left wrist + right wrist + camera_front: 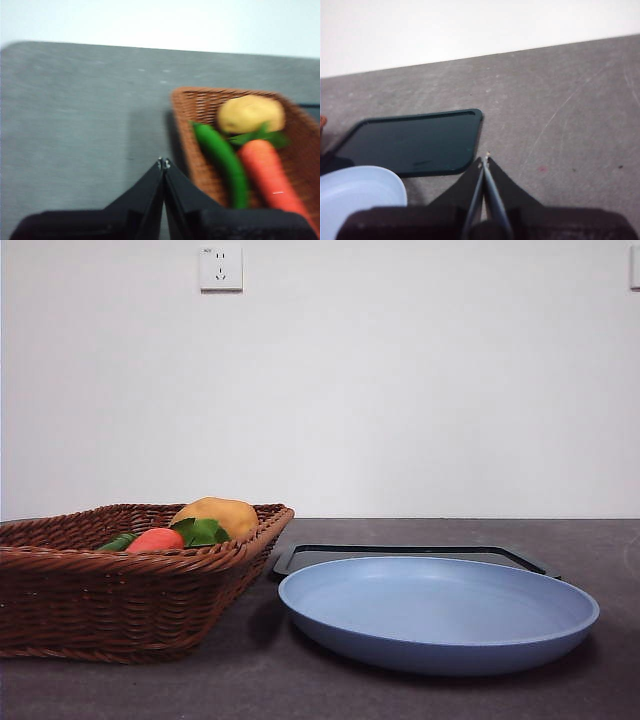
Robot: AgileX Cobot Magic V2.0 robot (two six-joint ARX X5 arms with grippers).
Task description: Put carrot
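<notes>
We judge the task has not begun: the carrot [270,175] lies in the wicker basket [60,590], and neither arm shows in the front view. The left gripper [163,162] hovers over bare table [75,125] just beside the basket's outer wall, its 2 jaws pressed tip to tip and holding nothing. The right gripper [485,159] is likewise closed and empty, above the table near a corner of the dark tray [415,142], with the blue plate [355,195] beside it.

The left gripper is nearer the carrot, so we expect it to do the picking: it must first part its jaws, move in over the basket rim, and come down on the carrot's body without catching the green pod [225,160] lying just beside it or the potato [250,114] at its leafy end. Where it should go is not stated; the empty plate and tray are the likely spots.

The carrot is orange-red, smooth and tapered, with green leaves [205,531] at its thick end against the potato
</notes>
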